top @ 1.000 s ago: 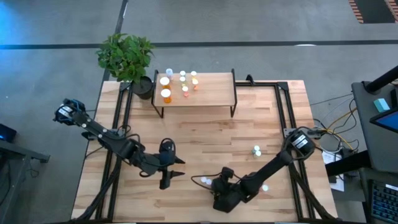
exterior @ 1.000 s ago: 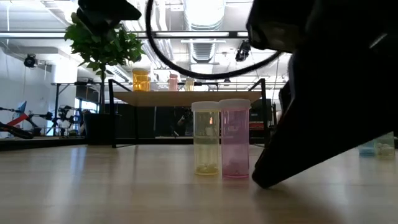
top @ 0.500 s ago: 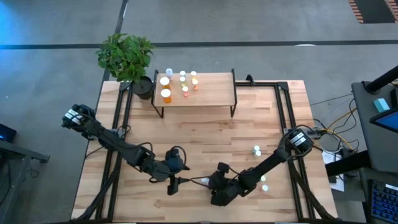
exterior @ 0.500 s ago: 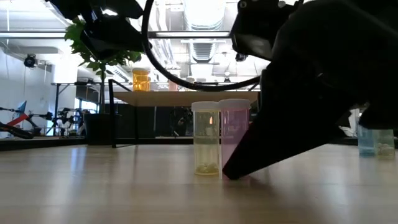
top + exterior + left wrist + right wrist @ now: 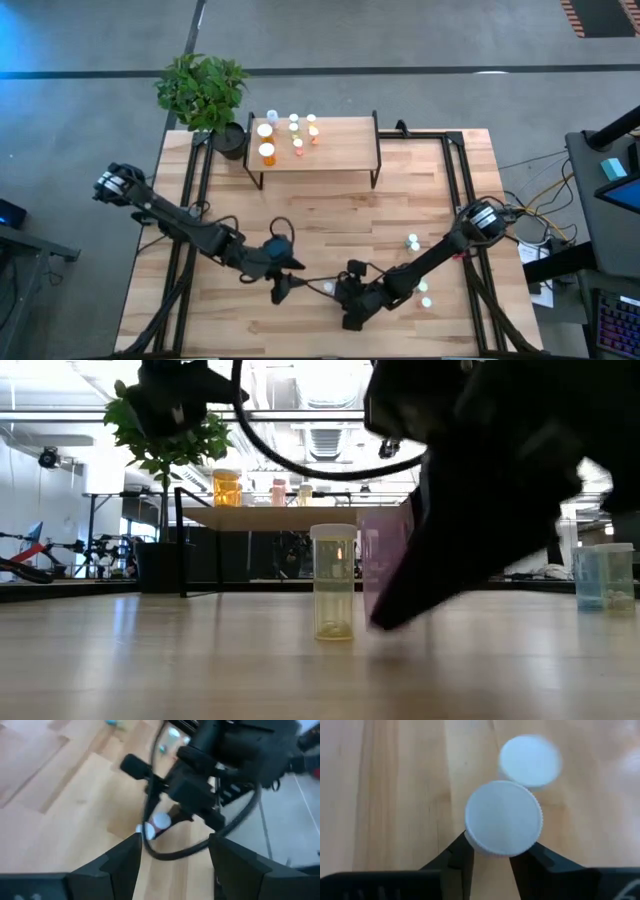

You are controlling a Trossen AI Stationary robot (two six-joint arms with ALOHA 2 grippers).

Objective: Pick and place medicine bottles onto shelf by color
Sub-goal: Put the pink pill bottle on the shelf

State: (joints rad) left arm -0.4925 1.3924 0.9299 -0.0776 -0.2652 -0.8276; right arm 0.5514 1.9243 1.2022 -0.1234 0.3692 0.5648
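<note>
Low at the lower centre of the frame, my right gripper (image 5: 490, 855) pinches the pink bottle (image 5: 385, 555) just under its white cap, lifted slightly beside the yellow-green bottle (image 5: 333, 582) standing on the surface (image 5: 330, 215). My left gripper (image 5: 283, 288) hovers just left of them, fingers spread and empty. A teal bottle and a yellow-green bottle stand further right. At the upper centre of the frame, the shelf (image 5: 340, 145) carries orange, pink and other small bottles (image 5: 290, 135) clustered at its left end, beside a potted plant (image 5: 203, 92).
</note>
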